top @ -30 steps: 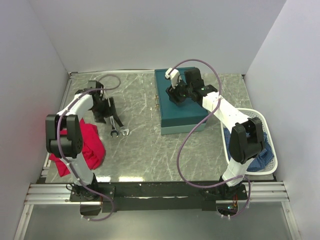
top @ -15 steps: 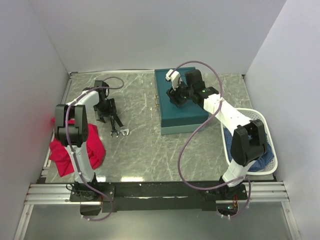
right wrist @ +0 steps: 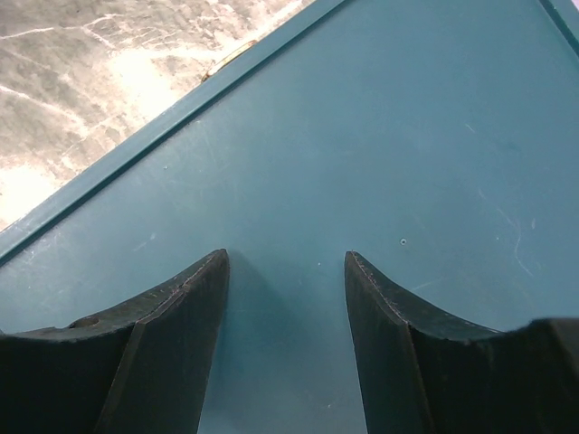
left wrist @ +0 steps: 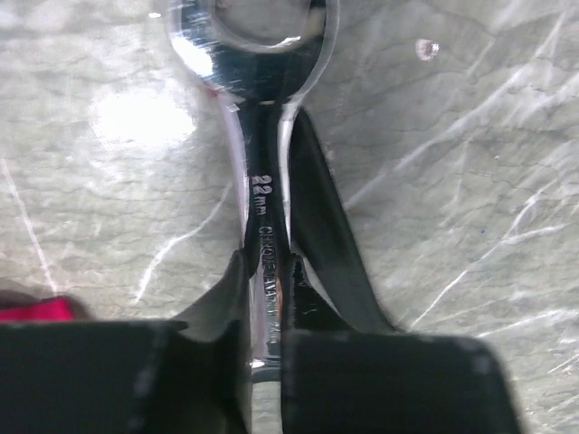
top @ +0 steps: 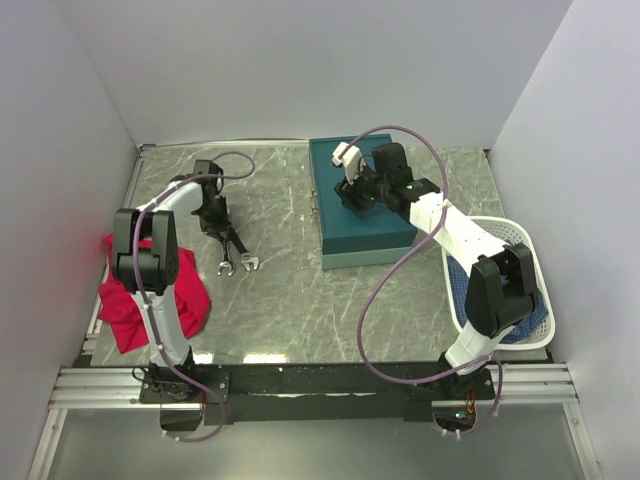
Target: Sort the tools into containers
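Note:
My left gripper [top: 216,218] is shut on the shaft of a silver wrench [left wrist: 264,203] at the table's far left. The wrench lies flat between the fingers, its ring end [left wrist: 249,41] pointing away from the wrist. From above, two open wrench ends [top: 238,263] show just past the gripper, low over the table. My right gripper [right wrist: 285,258] stands open with nothing in it, just above the closed lid of the teal box [right wrist: 407,136], which sits at the back centre [top: 372,228]. The white basket [top: 535,262] with blue lining is at the right edge.
A red cloth [top: 150,295] lies bunched at the left, beside the left arm. The box has a brass latch [right wrist: 226,59] on its left side. White walls close in the marbled table [top: 300,300] on three sides.
The left gripper was open over the wrenches and has now closed on one. The left arm has swung slightly toward the back. The right gripper has shifted a little over the box lid.

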Controlling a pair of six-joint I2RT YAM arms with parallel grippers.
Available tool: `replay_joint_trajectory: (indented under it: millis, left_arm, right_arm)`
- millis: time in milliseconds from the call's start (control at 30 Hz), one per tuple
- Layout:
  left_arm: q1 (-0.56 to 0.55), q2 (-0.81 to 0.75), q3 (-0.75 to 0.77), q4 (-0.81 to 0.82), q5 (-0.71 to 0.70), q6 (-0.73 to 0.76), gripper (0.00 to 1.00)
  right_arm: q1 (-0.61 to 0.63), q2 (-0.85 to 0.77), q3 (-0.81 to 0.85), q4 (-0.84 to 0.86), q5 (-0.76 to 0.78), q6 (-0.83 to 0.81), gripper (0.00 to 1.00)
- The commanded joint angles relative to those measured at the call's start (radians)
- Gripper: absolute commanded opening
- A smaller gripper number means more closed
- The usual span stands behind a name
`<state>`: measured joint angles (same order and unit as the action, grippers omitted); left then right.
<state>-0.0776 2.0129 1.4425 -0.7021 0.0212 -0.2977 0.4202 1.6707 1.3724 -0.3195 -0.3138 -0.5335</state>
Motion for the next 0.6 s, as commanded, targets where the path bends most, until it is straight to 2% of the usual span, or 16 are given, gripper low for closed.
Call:
replay_joint_trajectory:
  millis: [0,167,367,567]
  left_arm:
    - [0.039,0.078,-0.090,-0.027,0.048,0.054,0.01]
    - [0.100,0.014,-0.019,-0.079,0.161,0.072,0.01]
    - [0.107,-0.140,0.059,-0.143,0.356,0.117,0.01]
    - [0.084,-0.158,0.192,-0.107,0.652,0.097,0.01]
  right_arm:
    - [-0.008,-0.028,-0.024,-0.059,0.033,-0.023,0.62]
    - [-0.008,-0.022,0.007,-0.075,0.039,-0.026,0.62]
    - [-0.008,-0.032,0.024,-0.078,0.076,-0.037,0.62]
    - [-0.008,-0.060,0.014,-0.017,0.234,-0.025,0.62]
